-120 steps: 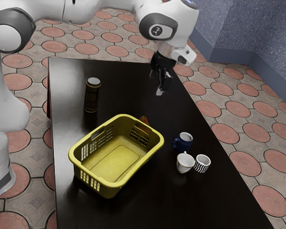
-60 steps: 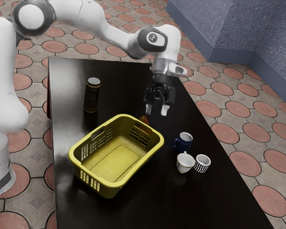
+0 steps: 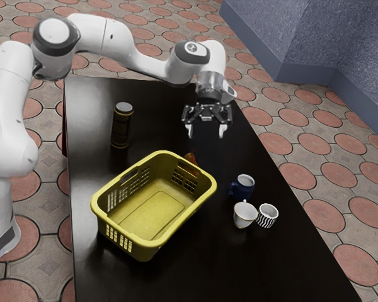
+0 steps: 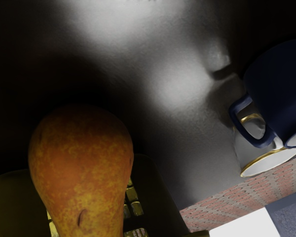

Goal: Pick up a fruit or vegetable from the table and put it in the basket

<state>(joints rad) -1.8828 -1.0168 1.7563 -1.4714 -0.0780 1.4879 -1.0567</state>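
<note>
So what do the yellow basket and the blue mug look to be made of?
The basket looks like molded plastic with a soft sheen: one even yellow, rounded rim, grids of openings through the walls. The blue mug is probably glazed ceramic, dark outside and pale inside, with a thick looped handle, though enameled metal can't be ruled out.

In the exterior view, my arm [image 3: 110, 38] rises from its base [image 3: 1, 236] at about eight o'clock. The elbow [image 3: 55, 36] is bent high, near ten o'clock. From there the forearm [image 3: 135, 58] slopes down, in the direction between three and four o'clock. My wrist [image 3: 209, 85] is between twelve and one o'clock. Below it I have the gripper [image 3: 206, 131] in the air, its two fingers [image 3: 223, 131] wide apart, with both tips toward six o'clock.
</note>
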